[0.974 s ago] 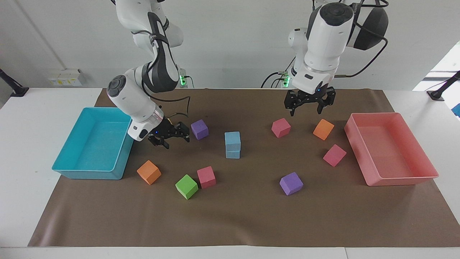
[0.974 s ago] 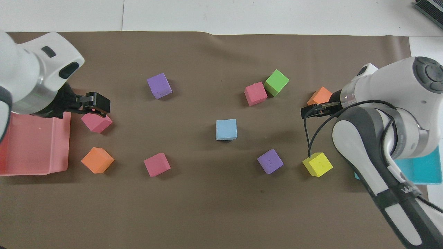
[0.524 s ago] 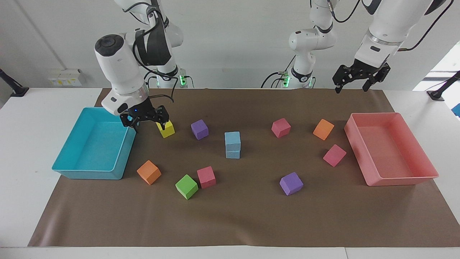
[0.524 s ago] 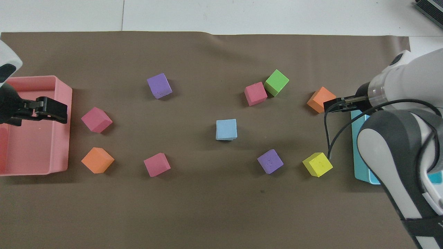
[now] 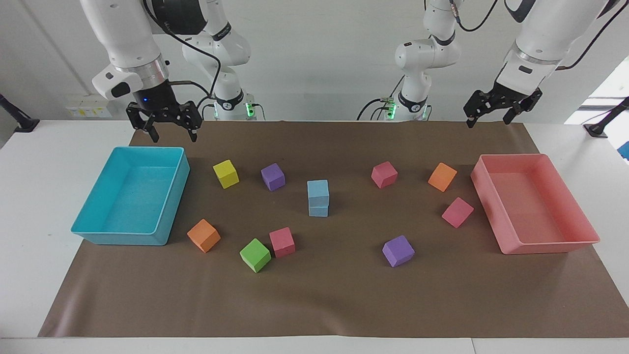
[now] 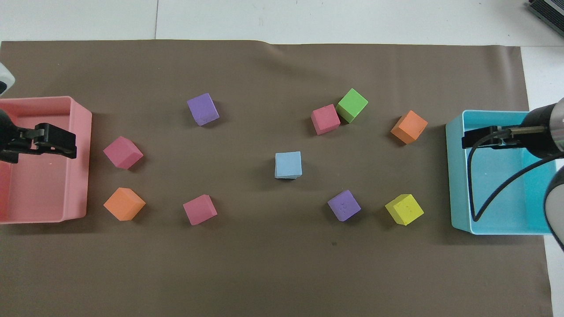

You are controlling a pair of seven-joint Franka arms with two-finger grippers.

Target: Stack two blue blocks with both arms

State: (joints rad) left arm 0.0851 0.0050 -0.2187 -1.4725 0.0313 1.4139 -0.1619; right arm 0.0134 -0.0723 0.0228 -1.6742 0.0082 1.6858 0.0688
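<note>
We see 2 blue blocks (image 5: 318, 197) stacked at the counter (image 5: 314, 295) centre. Our left end effector (image 5: 502, 104), fingers apart, hangs above the pink tray (image 5: 585, 231) at 3 o'clock; our right end effector (image 5: 164, 121), fingers apart, above the turquoise tray (image 5: 172, 194) at 9 o'clock.

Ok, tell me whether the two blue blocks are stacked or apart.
Stacked. In the facing view one of the blue blocks sits squarely on the other mid-mat; from overhead only the top one's face shows.
</note>
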